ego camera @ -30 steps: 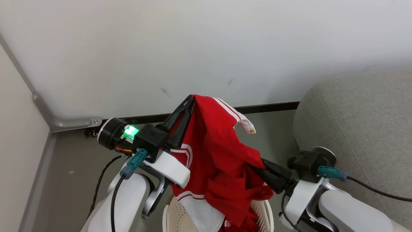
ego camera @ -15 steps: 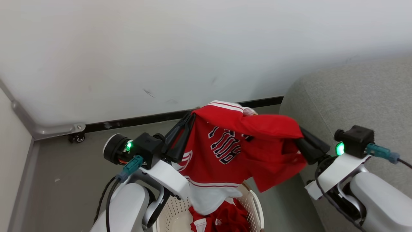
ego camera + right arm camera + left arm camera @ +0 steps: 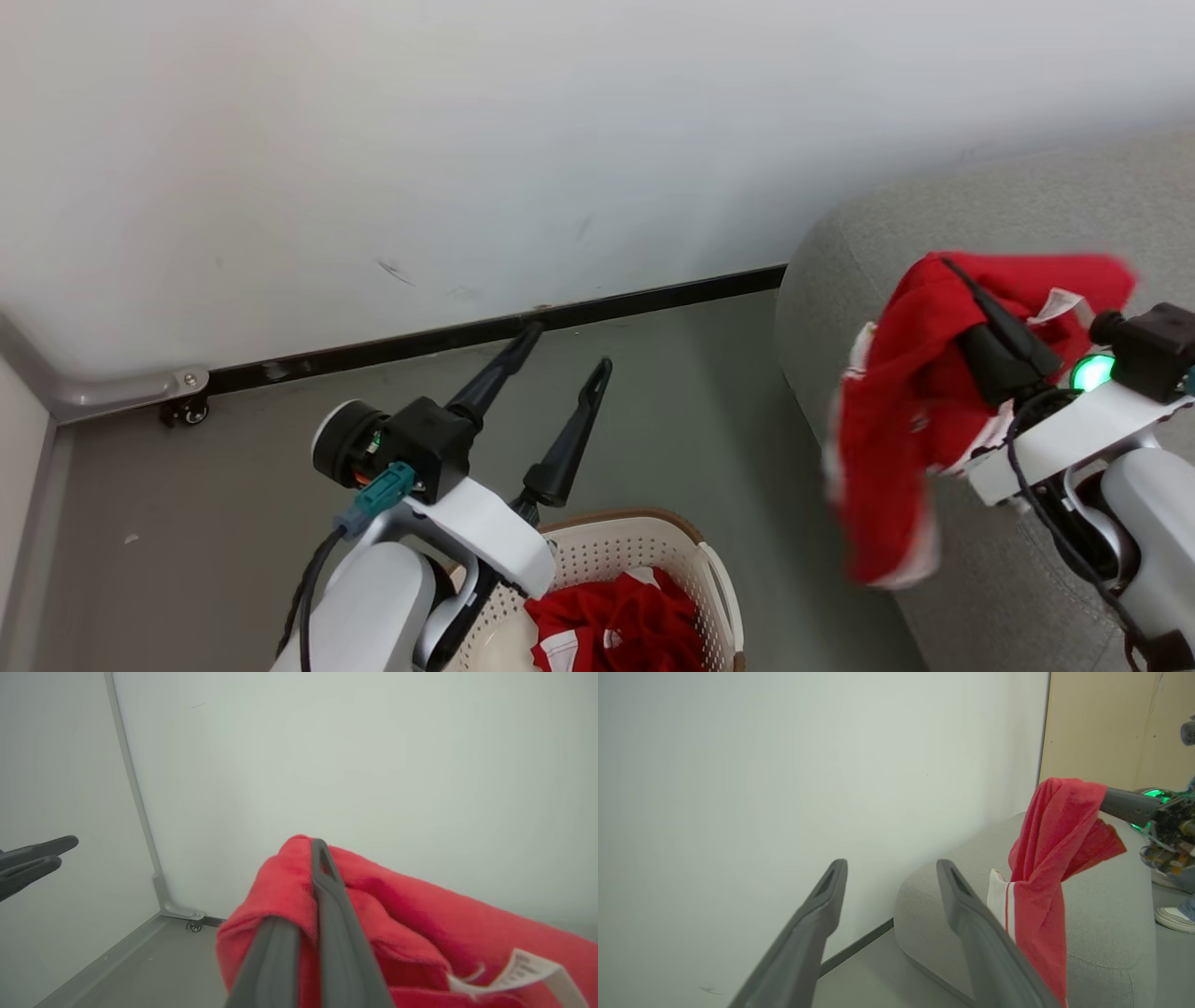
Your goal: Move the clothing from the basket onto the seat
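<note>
A red garment with white trim [image 3: 896, 411] hangs from my right gripper [image 3: 966, 289], which is shut on it above the grey seat's [image 3: 1018, 215] left edge. The left wrist view shows that garment [image 3: 1045, 868] draped in front of the seat [image 3: 1106, 914]. In the right wrist view the fingers [image 3: 327, 891] pinch the red fabric [image 3: 397, 914], a white tag at its lower right. My left gripper [image 3: 568, 347] stands open and empty above the floor behind the basket [image 3: 644, 541]. More red clothing [image 3: 616, 625] lies in the basket.
A white wall with a black baseboard [image 3: 485, 327] runs behind. A metal corner post with a small caster [image 3: 182, 411] stands at the left. A person's shoe [image 3: 1174, 917] shows on the floor beyond the seat.
My left gripper has opened and let go of the red garment. My right gripper has carried the garment right, over the seat's edge. The head camera has turned right.
</note>
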{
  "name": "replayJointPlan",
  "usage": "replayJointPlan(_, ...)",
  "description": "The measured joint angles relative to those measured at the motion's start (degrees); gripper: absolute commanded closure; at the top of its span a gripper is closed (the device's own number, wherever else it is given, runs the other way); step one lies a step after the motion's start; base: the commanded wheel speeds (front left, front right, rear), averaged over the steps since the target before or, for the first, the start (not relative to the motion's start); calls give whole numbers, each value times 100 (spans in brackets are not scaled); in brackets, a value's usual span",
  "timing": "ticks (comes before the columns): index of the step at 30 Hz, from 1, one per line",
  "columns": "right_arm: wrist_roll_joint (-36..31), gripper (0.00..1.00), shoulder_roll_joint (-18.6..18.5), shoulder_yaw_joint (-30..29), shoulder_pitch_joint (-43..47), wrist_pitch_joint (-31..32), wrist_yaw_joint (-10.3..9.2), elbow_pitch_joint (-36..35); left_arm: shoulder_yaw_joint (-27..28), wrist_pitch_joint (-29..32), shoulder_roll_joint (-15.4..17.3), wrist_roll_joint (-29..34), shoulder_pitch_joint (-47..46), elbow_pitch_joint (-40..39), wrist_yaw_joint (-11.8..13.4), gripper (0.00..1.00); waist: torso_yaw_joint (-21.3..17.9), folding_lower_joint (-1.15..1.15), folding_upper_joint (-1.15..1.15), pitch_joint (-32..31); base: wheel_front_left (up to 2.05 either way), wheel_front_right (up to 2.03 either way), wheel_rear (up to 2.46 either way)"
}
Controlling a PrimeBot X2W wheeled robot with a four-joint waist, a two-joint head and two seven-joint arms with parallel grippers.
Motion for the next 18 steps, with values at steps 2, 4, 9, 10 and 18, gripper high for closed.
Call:
replayJointPlan(2,-35,100,-24,-116,27,0,0,-12,-94,-3,19,-19,33,-3,-41,0,-36,0,0,6,0,0,0)
replayJointPlan(4,-62,100,-38,-167,54,0,0,-18,-125,-16,24,-20,62,-4,-42,0,-54,0,0,9,0,0,0)
replayJointPlan(9,-140,100,-118,-457,249,0,0,-19,-261,-18,94,-41,147,-31,-83,0,-142,0,0,16,0,0,0)
replayJointPlan(10,-174,100,-133,-511,276,0,0,-20,-278,-21,109,-66,154,-45,-85,0,-160,0,0,16,0,0,0)
replayJointPlan(18,-300,100,-203,-914,470,0,0,-73,-554,-34,129,-116,242,-164,-129,0,-310,0,0,10,0,0,0)
